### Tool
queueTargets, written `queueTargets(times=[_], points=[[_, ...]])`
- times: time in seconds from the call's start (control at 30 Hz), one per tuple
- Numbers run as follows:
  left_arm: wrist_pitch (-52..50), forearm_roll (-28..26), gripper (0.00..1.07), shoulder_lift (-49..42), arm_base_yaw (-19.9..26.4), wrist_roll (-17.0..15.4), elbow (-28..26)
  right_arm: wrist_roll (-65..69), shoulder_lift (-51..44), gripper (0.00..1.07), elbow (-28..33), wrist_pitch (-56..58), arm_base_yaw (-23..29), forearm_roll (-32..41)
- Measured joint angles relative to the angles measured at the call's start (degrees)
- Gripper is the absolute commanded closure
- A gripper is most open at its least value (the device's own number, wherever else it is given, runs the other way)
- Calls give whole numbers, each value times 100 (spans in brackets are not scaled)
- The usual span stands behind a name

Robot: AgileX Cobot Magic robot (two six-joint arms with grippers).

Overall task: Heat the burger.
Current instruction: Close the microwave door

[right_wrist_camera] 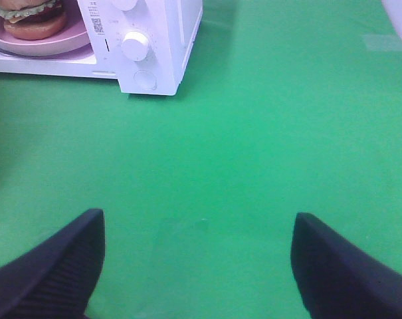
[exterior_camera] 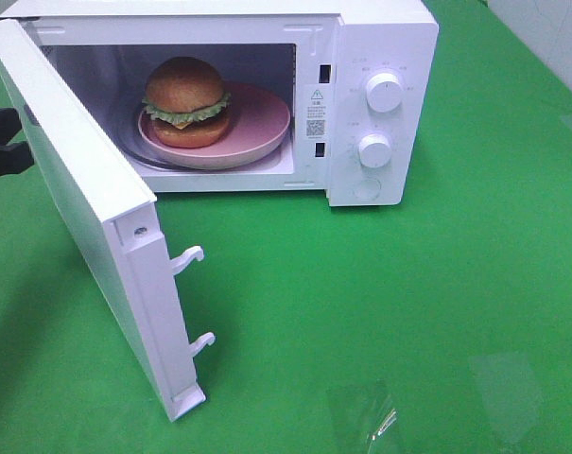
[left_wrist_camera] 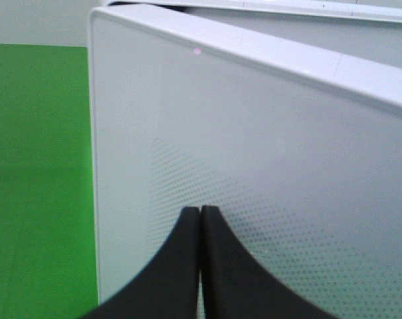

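Closing step: the burger (exterior_camera: 186, 99) is sitting inside the microwave (exterior_camera: 390, 38) (upper centre). The left gripper (left_wrist_camera: 200, 262), pinched together, is facing the open door (exterior_camera: 87, 236); the right gripper (right_wrist_camera: 197, 222) is hanging spread, empty. Next, probably: pushing the door closed.

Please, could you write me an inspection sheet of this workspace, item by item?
Surface: green cloth, with shiny clear patches near the front.
Job's things: burger on a pink plate inside the microwave; its door stands open.
Clutter: nothing seen.
Grippers: left gripper shut, at the door's outer face, contact unclear; right gripper open, empty, above bare cloth.
Cables: nothing seen.
Surroundings: pale wall beyond the cloth.
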Motion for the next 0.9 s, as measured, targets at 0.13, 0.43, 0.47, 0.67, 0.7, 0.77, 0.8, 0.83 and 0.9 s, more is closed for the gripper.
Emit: queueTargets(times=[0.13, 0.43, 0.47, 0.67, 0.7, 0.77, 0.8, 0.83, 0.9], points=[[298, -172, 107, 40, -189, 11, -178, 0, 0, 32, 0, 0, 0, 0], [498, -120, 107, 281, -814, 23, -705, 0, 0, 32, 0, 0, 0, 0], [556, -166, 107, 321, -900, 23, -802, 0, 0, 32, 0, 0, 0, 0], [710, -332, 107, 407, -1129, 23, -997, 0, 0, 32, 0, 0, 0, 0], [768, -395, 107, 447, -1243, 23, -1071, 0, 0, 32, 0, 0, 0, 0], [837, -487, 107, 498, -1364, 46, -1152, 0, 0, 32, 0, 0, 0, 0], [837, -487, 107, 498, -1364, 46, -1152, 0, 0, 32, 0, 0, 0, 0], [917, -510, 107, 527, -1455, 69, -1186, 0, 0, 32, 0, 0, 0, 0], [980, -602, 107, 590, -1558, 74, -1301, 0, 0, 32, 0, 0, 0, 0]])
